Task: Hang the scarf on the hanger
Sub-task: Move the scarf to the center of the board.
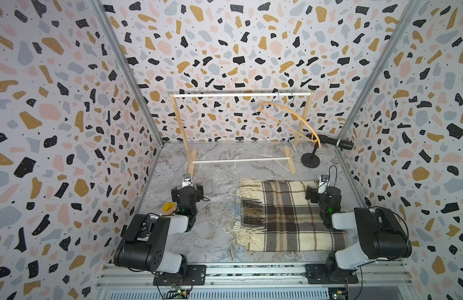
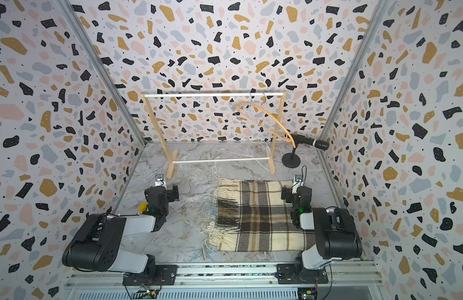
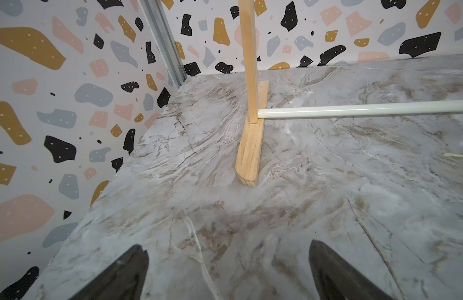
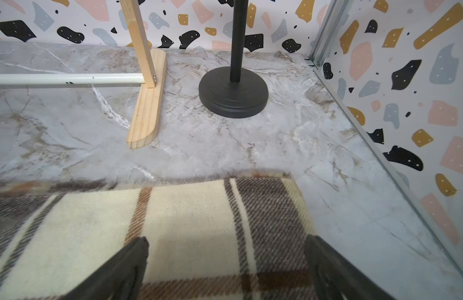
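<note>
scarf (image 1: 290,215), plaid and fringed, lies folded flat on the worktop (image 1: 212,233), in front of the rack (image 1: 240,95) and toward the right, fringe facing the middle. we see a tan hanger (image 1: 301,119) hooked on the rack's top rail near its right end, well apart from the scarf. on the right arm (image 1: 326,197) the jaws stand apart above the scarf's far right corner; we cannot tell whether they touch it. on the left arm (image 1: 187,194) the jaws stand apart too, over bare worktop near the rack's left foot (image 3: 251,145), holding nothing.
</note>
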Controlling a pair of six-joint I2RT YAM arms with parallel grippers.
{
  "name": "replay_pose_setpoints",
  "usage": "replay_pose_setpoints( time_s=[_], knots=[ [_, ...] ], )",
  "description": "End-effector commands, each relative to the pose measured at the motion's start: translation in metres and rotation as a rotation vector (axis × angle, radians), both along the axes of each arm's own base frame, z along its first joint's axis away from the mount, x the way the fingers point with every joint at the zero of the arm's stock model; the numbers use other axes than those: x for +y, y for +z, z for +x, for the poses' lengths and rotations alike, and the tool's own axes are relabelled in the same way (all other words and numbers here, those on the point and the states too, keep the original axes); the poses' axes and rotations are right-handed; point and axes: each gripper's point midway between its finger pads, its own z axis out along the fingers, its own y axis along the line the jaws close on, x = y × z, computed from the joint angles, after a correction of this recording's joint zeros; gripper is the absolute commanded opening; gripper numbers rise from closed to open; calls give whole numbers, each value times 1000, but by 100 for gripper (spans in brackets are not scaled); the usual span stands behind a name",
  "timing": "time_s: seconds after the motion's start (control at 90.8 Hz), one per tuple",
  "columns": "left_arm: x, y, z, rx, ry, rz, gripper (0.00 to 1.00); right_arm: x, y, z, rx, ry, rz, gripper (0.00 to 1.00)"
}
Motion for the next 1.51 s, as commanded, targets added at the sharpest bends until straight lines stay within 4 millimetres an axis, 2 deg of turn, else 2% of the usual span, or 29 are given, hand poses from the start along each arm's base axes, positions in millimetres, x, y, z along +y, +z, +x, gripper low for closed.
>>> replay_pose_setpoints(
  time_s=[0.0, 0.418, 0.529, 0.606, 0.683, 0.749, 0.793, 0.87, 0.914, 1.024, 1.123, 1.255, 1.343, 1.498],
  knots=[
    [1, 9, 3, -37, 1, -2, 100, 1, 10, 5, -32, 3, 1, 100],
    [5, 13, 1, -54, 22, -2, 100, 1, 10, 5, -32, 4, 3, 100],
    [6, 34, -6, -92, 37, 4, 100, 0, 12, 4, -37, 5, 11, 100],
    [10, 49, -16, -52, 74, 7, 100, -3, 20, 2, -45, -8, 17, 100],
    [17, 77, -26, -80, 154, -86, 100, -5, 31, -2, -33, -22, 20, 100],
    [15, 94, -34, -122, 176, -199, 100, -8, 38, -6, 25, -54, 46, 100],
    [11, 102, -41, -136, 170, -276, 100, -10, 50, -8, 40, -81, 73, 100],
    [0, 113, -51, -145, 120, -383, 100, -8, 60, -21, 125, -136, 196, 100],
    [-5, 115, -59, -130, 101, -419, 100, 1, 62, -30, 203, -129, 268, 99],
    [-3, 116, -80, -79, 111, -429, 100, 31, 58, -65, 403, -92, 442, 100],
    [-2, 115, -92, -59, 106, -424, 100, 45, 52, -93, 496, -88, 473, 100],
    [-6, 114, -94, -51, 82, -437, 100, 49, 35, -126, 616, -113, 396, 100],
    [-8, 113, -93, -43, 77, -435, 100, 55, 19, -138, 688, -93, 370, 100],
    [-5, 105, -92, -22, 93, -423, 100, 62, -20, -155, 814, -117, 336, 100]
  ],
)
